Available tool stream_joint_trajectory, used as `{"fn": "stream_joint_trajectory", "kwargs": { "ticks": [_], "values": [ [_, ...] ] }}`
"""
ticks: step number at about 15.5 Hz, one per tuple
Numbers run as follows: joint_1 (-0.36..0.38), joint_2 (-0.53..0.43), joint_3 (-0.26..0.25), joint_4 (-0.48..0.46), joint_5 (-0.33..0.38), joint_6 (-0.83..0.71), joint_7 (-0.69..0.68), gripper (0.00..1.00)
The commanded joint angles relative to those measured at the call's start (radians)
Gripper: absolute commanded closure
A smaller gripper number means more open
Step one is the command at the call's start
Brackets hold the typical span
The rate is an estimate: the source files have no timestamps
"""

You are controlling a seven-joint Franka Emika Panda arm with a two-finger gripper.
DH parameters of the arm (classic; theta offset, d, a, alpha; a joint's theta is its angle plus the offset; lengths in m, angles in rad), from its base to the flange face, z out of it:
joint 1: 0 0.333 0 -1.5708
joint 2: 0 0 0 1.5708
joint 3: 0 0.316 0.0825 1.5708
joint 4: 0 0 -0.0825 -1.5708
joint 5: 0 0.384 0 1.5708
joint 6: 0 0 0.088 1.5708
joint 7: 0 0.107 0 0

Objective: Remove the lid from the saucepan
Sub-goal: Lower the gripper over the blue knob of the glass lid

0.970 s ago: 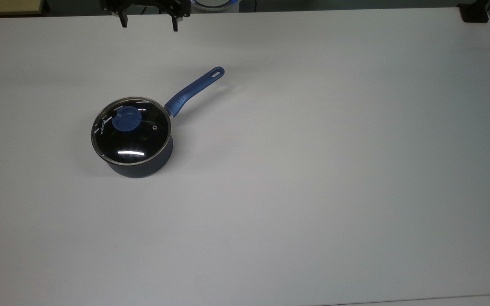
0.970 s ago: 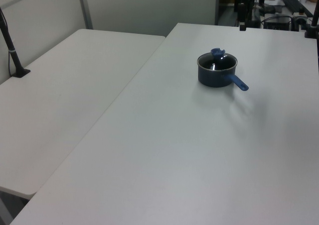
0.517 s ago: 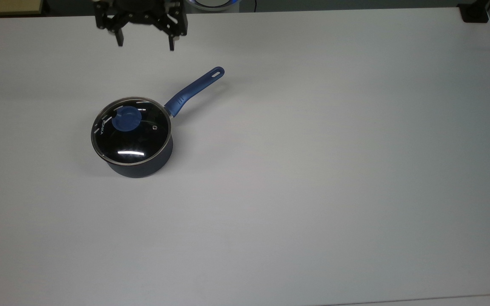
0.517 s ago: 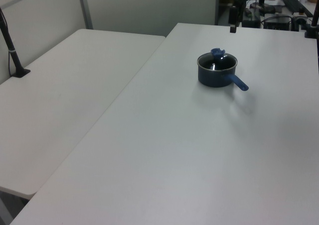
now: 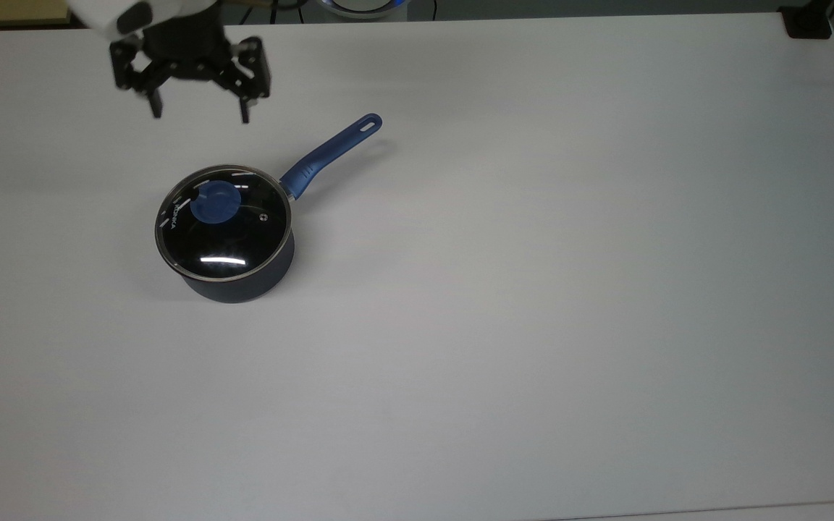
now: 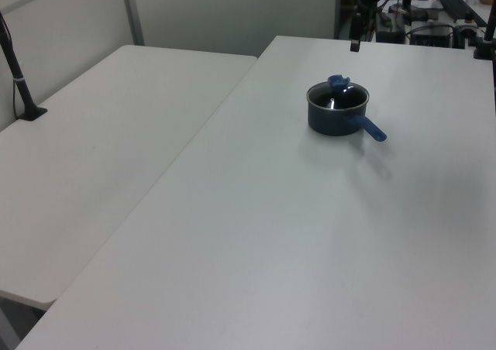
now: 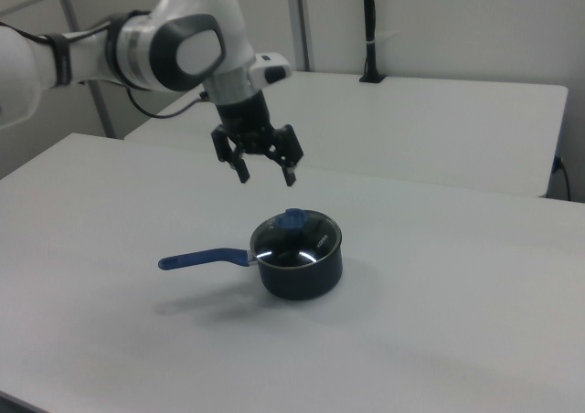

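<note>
Above the lidded saucepan [image 7: 300, 265], gripper [image 7: 266, 175] agape.

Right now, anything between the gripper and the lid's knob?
Nothing: the top view shows bare table between the open gripper and the lid knob.

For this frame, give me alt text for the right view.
A white robot arm holds its open gripper in the air above a lidded saucepan on a white table. The lid is on; the pan's blue handle points to the right view's left.
</note>
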Motion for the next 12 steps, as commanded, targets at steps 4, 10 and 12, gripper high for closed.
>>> {"fn": "stream_joint_trajectory", "kwargs": {
  "ticks": [4, 10, 12],
  "values": [
    [-0.015, 0.061, -0.023, -0.002, 0.012, 0.085, 0.076, 0.0],
    [-0.012, 0.095, -0.021, -0.002, 0.012, 0.116, 0.301, 0.0],
    [-0.007, 0.108, -0.018, 0.0, 0.012, 0.124, 0.313, 0.0]
  ]
}}
